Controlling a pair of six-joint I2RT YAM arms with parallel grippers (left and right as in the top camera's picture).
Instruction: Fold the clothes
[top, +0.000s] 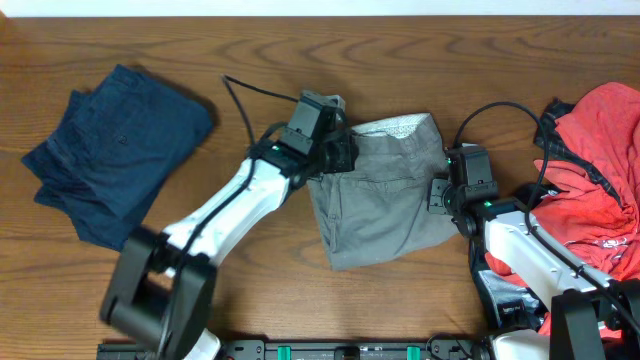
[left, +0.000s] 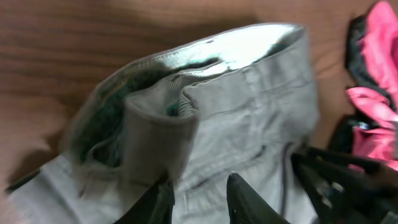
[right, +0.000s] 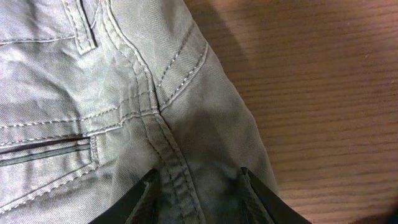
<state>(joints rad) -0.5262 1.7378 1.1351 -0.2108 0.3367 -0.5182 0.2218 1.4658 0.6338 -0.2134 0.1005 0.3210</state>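
The right gripper (right: 199, 186) is partly open. Its two fingers sit on either side of a thick seam (right: 163, 134), near the right edge of the grey shorts (top: 385, 205). The wooden table (right: 323, 93) is just beside that edge. If the gripper shuts here, it may grab only the top layer. It could also slip off the edge and pinch nothing.

The left gripper (left: 199, 193) is at the other side of the shorts, by the waistband (left: 249, 50). Its fingers stand a little apart, and a raised flap of grey cloth (left: 158, 134) runs down toward them. That view is blurry, so I cannot tell if the flap is pinched or only lying between the fingers. If it holds just this one flap, a pull might open the shorts up and not fold them. Then the fold would come out bumpy.

The shorts lie in the middle of the table, between the two arms. If one arm pulls harder than the other, the whole thing could slide or twist.

The red clothes (top: 600, 150) are piled right beside the right arm, and some seem to be under it. A big swing could drag them onto the grey shorts.

The navy shorts (top: 115, 150) lie well apart on the far left, so they look safe.
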